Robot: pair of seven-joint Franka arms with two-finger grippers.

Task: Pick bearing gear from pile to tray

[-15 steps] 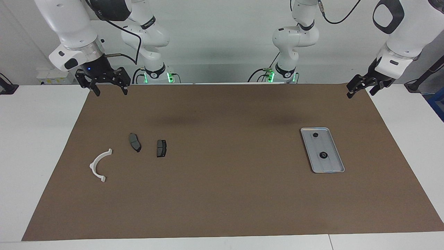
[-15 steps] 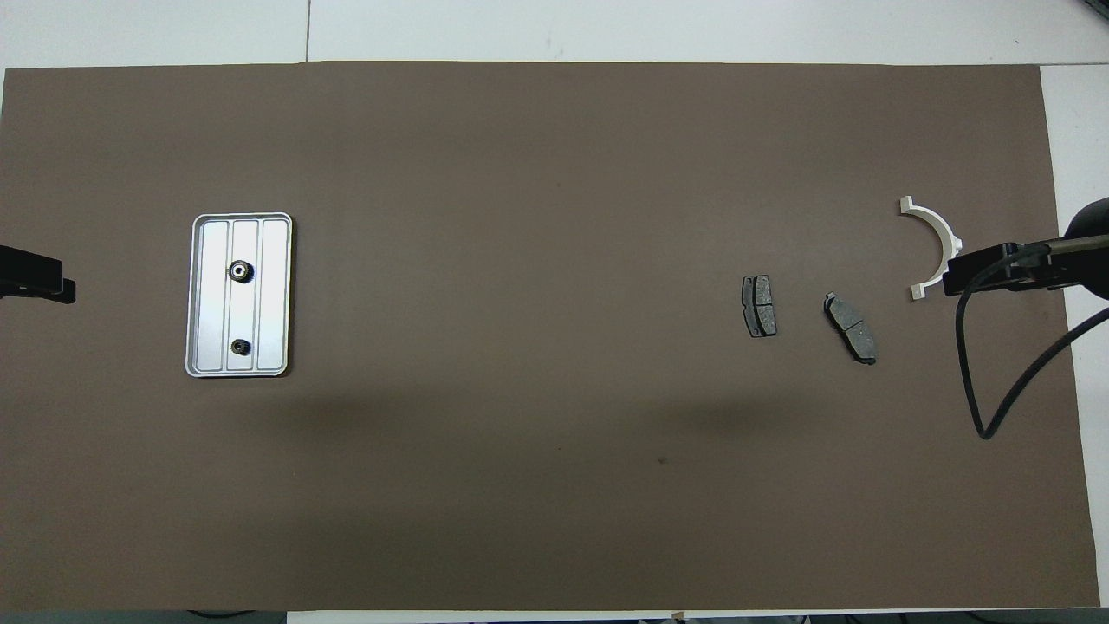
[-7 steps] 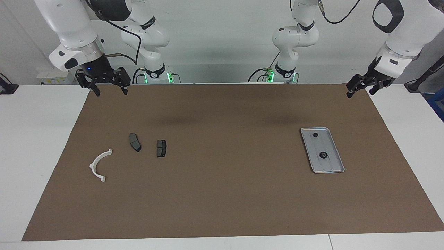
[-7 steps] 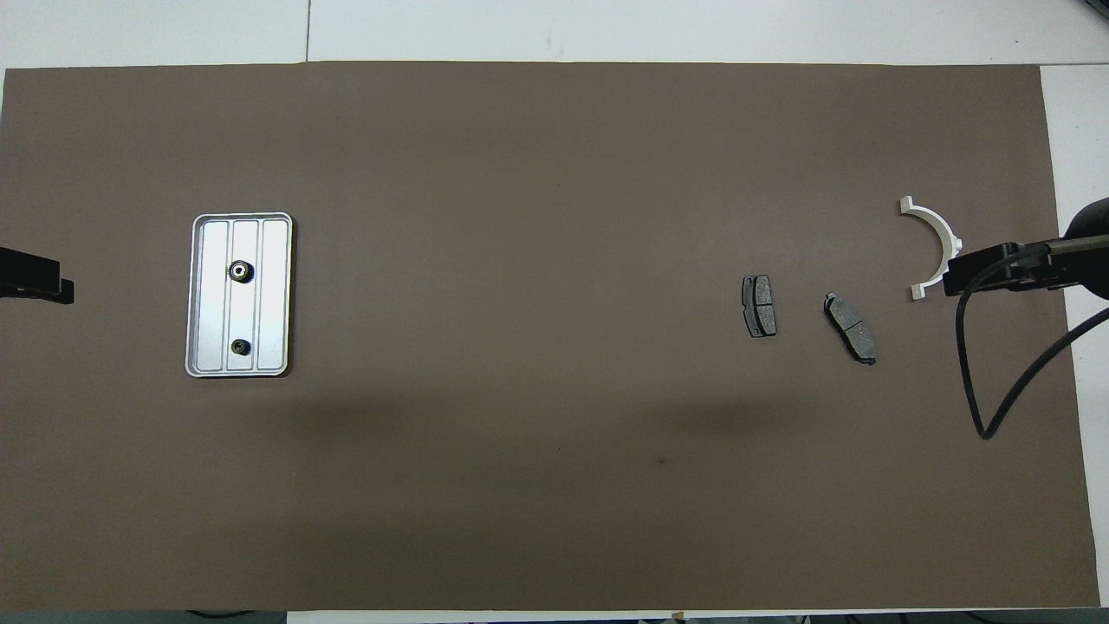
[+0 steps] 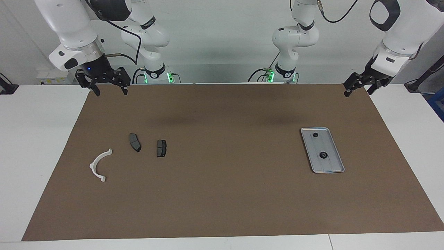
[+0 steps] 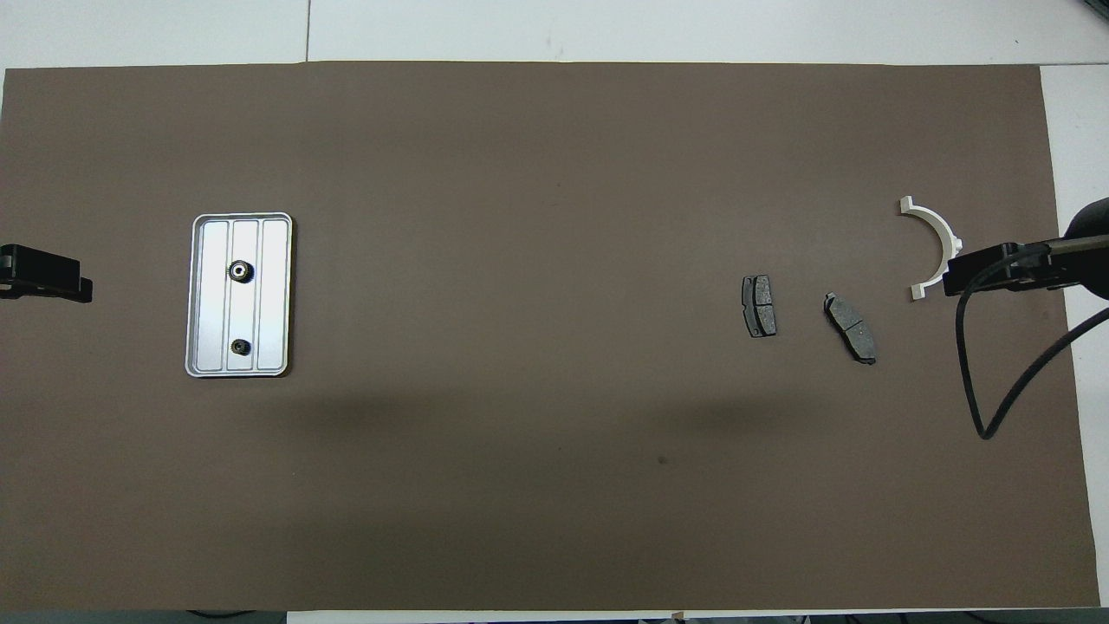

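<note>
Two small black bearing gears (image 5: 323, 155) (image 6: 239, 272) lie in the silver tray (image 5: 330, 167) (image 6: 275, 295) toward the left arm's end of the table, one nearer the robots (image 5: 315, 135) (image 6: 239, 347). The pile, toward the right arm's end, shows a white half-ring bracket (image 5: 94, 166) (image 6: 944, 232) and two dark brake pads (image 5: 134, 142) (image 6: 759, 305). My right gripper (image 5: 111, 92) (image 6: 988, 270) hangs open and holds nothing, over the mat's edge at its own end, by the bracket. My left gripper (image 5: 358, 93) (image 6: 52, 284) hangs open and holds nothing, over the mat's edge at its own end.
A brown mat (image 5: 222, 194) covers most of the white table. The right arm's black cable (image 6: 975, 373) loops over the mat near the bracket. Both arm bases (image 5: 154, 73) stand at the robots' edge of the table.
The left gripper has shifted slightly inward over the mat's edge. The right arm and all the parts have stayed where they were.
</note>
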